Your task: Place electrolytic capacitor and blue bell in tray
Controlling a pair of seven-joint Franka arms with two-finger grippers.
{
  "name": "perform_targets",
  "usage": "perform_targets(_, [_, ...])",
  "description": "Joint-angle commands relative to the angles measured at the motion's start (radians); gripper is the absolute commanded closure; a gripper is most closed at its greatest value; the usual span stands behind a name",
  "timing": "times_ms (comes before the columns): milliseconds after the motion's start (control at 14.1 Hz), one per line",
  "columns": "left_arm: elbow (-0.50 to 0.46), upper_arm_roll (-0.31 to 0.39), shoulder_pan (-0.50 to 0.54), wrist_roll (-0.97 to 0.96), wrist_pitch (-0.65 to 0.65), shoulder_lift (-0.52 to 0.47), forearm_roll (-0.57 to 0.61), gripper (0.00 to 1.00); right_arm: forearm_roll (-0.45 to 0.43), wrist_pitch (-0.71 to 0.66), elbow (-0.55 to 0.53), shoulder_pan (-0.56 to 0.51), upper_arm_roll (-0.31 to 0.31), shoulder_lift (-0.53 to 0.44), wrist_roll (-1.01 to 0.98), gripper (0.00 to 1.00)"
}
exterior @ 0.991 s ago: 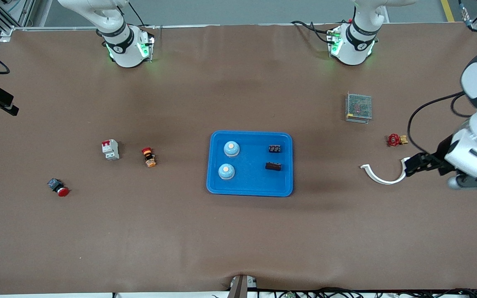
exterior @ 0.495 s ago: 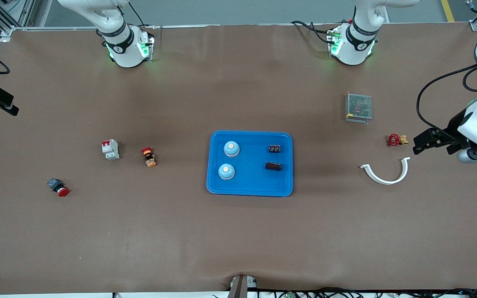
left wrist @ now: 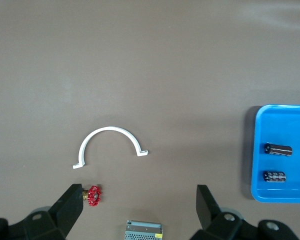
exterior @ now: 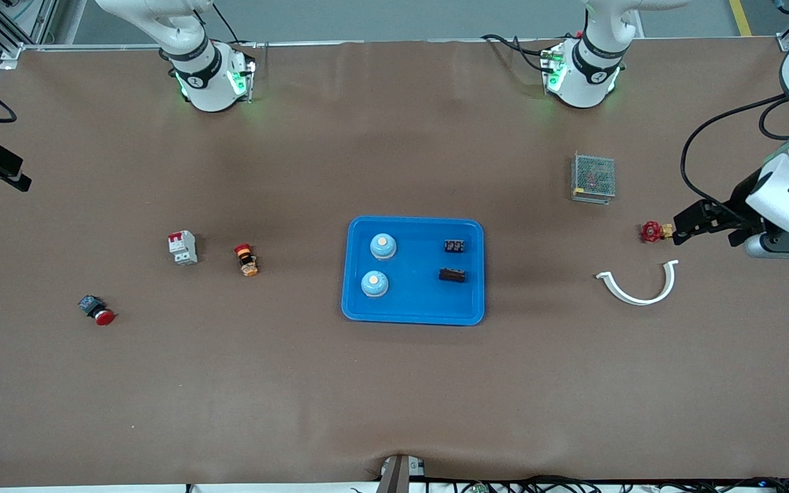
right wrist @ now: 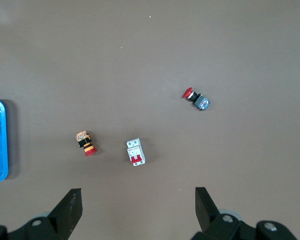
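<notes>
The left gripper point(left wrist: 135, 207) hangs in the air with its jaws spread wide and nothing between them, over the bench edge at the left arm's end; in the front view it point(exterior: 683, 229) shows just beside the small red valve point(exterior: 652, 231), though it is well above it and does not touch it. The white curved clip point(exterior: 635, 286) lies near that valve, nearer to the front camera, and the metal mesh box point(exterior: 594, 177) sits toward the base edge of the bench. The right gripper point(right wrist: 137, 207) is likewise spread wide and empty, held high over the right arm's end of the bench, above the white circuit breaker point(right wrist: 135, 152), the orange-and-red push button point(right wrist: 84, 142) and the red-capped switch point(right wrist: 196, 98); that arm waits. The tray point(exterior: 414, 313) rests at the middle of the bench, well apart from both grippers. In it stand two blue bells point(exterior: 382, 246), one nearer to the front camera than the other, on the side toward the right arm's end, and two dark capacitors point(exterior: 454, 245) lie on the side toward the left arm's end, likewise one nearer than the other.
</notes>
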Motion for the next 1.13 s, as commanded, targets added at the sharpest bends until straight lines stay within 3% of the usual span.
perform_targets(0, [0.047, -0.008, 0.002, -0.016, -0.042, -0.028, -0.014, 0.00, -0.002, -0.008, 0.019, -0.012, 0.010, 0.008, -0.007, 0.00])
perform_targets(283, [0.267, -0.007, 0.002, -0.007, -0.279, 0.040, 0.001, 0.00, -0.008, -0.008, 0.019, -0.010, 0.010, 0.008, -0.008, 0.00])
perform_targets(1062, [0.275, -0.008, 0.017, -0.011, -0.315, 0.037, 0.001, 0.00, -0.007, -0.008, 0.019, -0.012, 0.010, 0.010, -0.008, 0.00])
